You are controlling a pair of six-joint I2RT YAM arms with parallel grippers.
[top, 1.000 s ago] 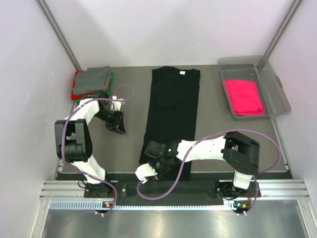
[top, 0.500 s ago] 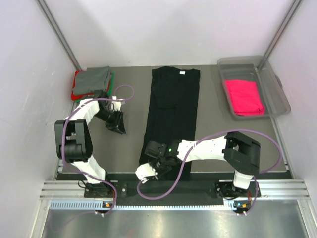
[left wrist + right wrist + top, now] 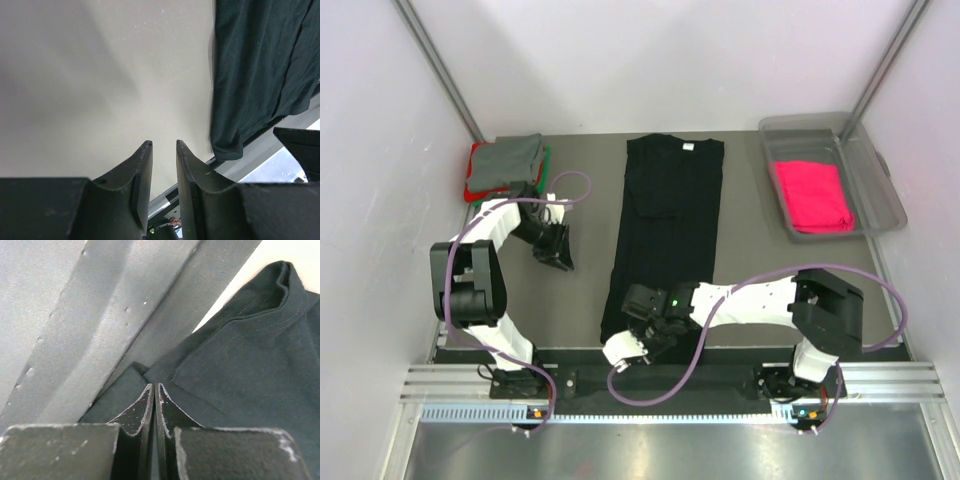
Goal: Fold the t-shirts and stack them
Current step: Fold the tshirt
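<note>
A black t-shirt lies as a long narrow strip down the middle of the table, white neck label at the far end. My right gripper is at its near hem by the table's front edge, shut and empty, fingertips just above the black t-shirt. My left gripper hovers over bare table left of the shirt. Its jaws stand slightly open with nothing between them, the black t-shirt off to its side. At the far left is a folded stack with a grey tee on top, then red and green.
A clear plastic bin at the far right holds a folded hot-pink tee. A metal rail runs along the near edge under the arm bases. White walls close in left, right and behind.
My right gripper has closed at the hem and shifted a little right. The left arm has not moved.
</note>
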